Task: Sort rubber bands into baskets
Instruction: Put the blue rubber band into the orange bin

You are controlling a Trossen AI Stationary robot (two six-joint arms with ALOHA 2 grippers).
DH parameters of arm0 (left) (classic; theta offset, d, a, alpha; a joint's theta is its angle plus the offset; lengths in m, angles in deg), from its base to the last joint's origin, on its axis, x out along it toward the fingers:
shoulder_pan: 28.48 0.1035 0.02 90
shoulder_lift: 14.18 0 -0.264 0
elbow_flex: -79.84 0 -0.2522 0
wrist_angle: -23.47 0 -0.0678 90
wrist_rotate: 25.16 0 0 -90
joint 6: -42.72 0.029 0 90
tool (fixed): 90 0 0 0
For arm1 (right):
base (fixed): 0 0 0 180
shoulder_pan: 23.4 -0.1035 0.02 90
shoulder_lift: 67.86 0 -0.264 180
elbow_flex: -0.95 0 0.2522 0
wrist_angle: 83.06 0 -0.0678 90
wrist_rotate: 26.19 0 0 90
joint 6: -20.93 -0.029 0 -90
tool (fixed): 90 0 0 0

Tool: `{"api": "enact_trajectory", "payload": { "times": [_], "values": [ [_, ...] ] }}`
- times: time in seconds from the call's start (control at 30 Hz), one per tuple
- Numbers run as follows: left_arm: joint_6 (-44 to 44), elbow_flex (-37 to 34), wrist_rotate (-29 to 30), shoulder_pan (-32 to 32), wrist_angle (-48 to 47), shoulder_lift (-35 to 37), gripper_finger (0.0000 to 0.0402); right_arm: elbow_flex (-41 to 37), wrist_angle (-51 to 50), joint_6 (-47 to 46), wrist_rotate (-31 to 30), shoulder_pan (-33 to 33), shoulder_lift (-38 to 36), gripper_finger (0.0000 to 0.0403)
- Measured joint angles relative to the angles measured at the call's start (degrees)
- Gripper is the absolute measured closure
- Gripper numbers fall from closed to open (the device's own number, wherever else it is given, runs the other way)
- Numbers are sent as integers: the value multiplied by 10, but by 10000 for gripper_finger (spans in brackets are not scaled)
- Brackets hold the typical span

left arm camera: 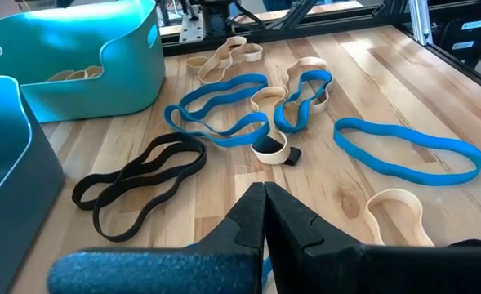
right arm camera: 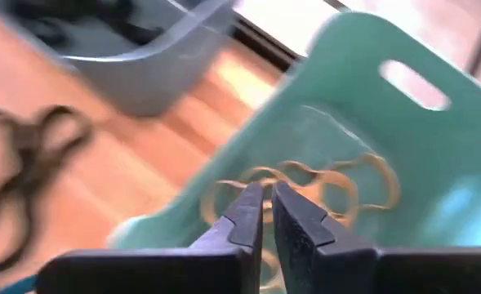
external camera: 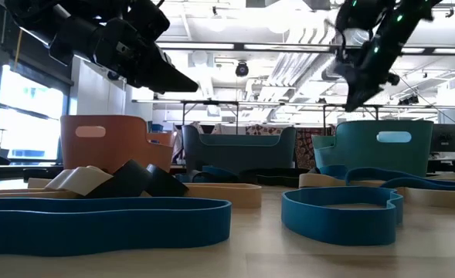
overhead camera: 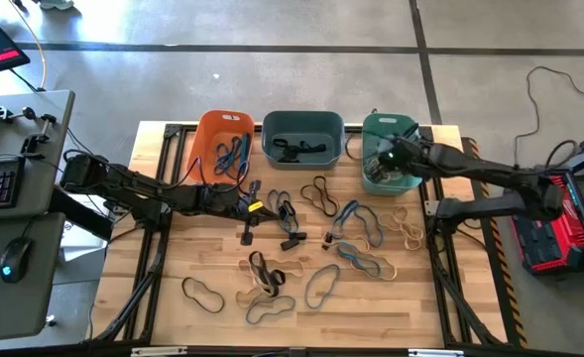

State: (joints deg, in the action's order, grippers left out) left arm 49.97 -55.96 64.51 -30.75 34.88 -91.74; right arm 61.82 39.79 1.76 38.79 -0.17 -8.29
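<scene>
Three baskets stand in a row along the far edge of the bench (overhead camera: 212,342): the orange basket (overhead camera: 204,141) toward the far left corner, the slate basket (overhead camera: 302,125) in the middle, and the teal basket (overhead camera: 373,130) toward the far right corner. The right gripper (right arm camera: 266,214) hangs over the teal basket, its fingers nearly together with only a thin gap and nothing between them; tan rubber bands (right arm camera: 305,184) lie on that basket's floor beneath it. The left gripper (left arm camera: 264,214) hangs well above the bench just in front of the orange basket, fingers pressed fully together and holding nothing visible. The orange basket contains blue bands (overhead camera: 234,154) and the slate basket contains black bands (overhead camera: 298,148). Loose bands remain spread across the bench from its centre toward the near edge: black bands (left arm camera: 140,179), blue bands (left arm camera: 220,108), and tan bands (left arm camera: 228,55).
</scene>
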Motion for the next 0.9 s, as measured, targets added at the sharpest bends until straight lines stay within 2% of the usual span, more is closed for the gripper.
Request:
{"api": "enact_trajectory", "payload": {
  "times": [0.27, 0.43, 0.67, 0.9],
  "values": [
    [-1, 0, 6, 0, 2, 0, 402, 0, 26, -56, -22, -179, -1, 401],
    [-2, 0, -3, 0, 8, 0, 402, 0, 58, -103, -24, -285, 19, 391],
    [-1, 0, -24, 0, 8, 0, 402, 0, 61, -183, -38, -396, 92, 330],
    [0, 0, -24, 0, 4, 0, 401, -1, 42, -313, -49, -443, 191, 261]
  ]
}}
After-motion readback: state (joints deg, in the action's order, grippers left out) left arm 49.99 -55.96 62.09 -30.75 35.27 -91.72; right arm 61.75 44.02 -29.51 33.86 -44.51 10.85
